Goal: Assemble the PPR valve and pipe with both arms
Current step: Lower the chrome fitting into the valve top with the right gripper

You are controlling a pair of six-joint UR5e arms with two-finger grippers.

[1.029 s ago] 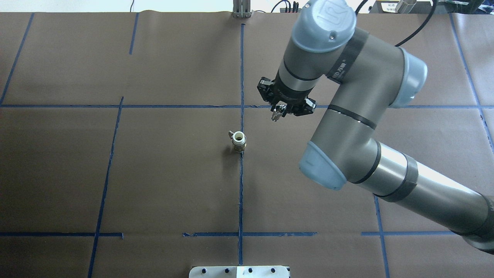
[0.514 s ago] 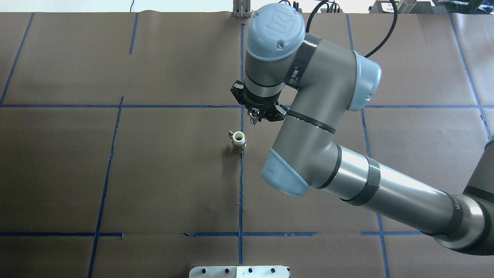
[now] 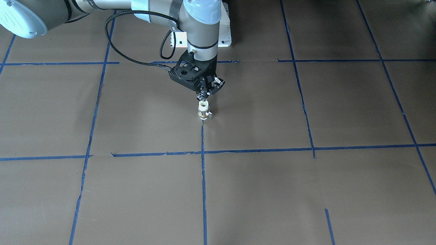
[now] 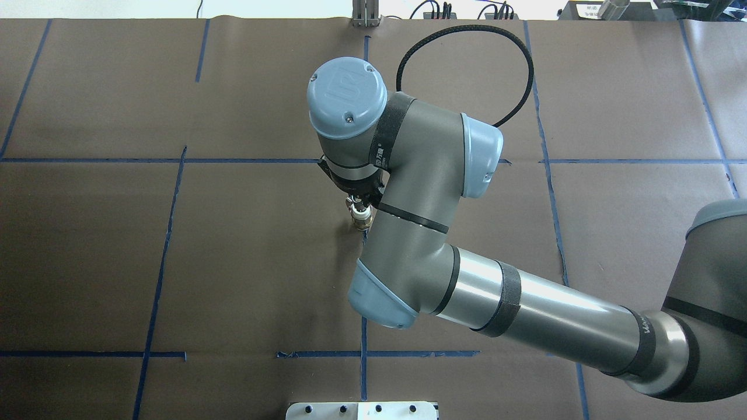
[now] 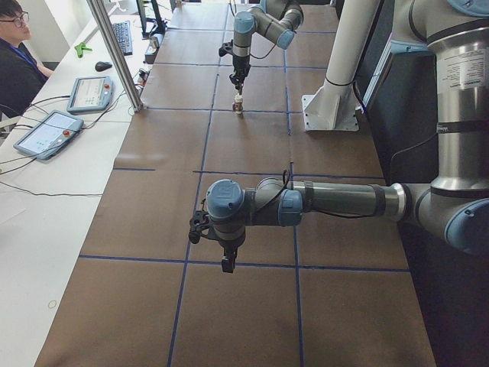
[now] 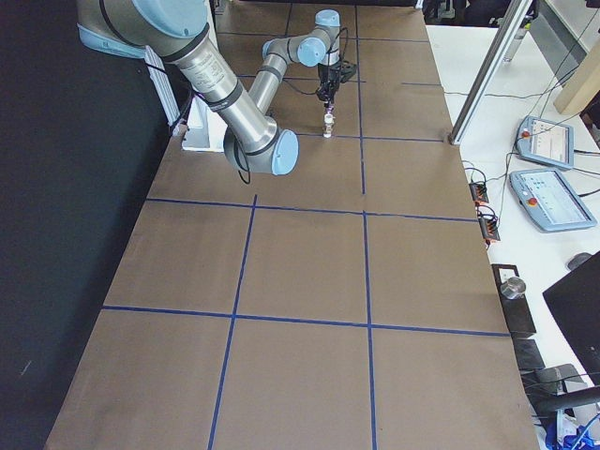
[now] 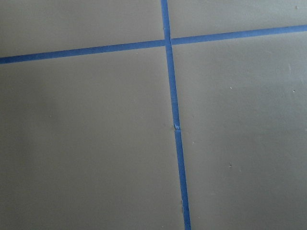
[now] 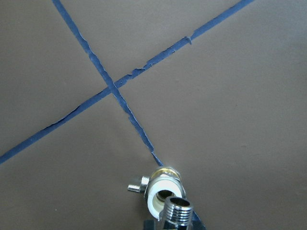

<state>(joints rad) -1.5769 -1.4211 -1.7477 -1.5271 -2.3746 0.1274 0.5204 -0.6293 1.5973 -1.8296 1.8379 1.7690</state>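
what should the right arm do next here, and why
Probably ease the right gripper down, correcting slightly toward the opening's centre. It holds the pipe with its threaded end just above the PPR valve, which stands upright with its white opening facing up. In the right wrist view the thread overlaps the opening's rim, off-centre, and does not look inserted yet.

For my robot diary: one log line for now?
right fingers: shut on pipe | pipe: over PPR valve opening | left arm: far from both
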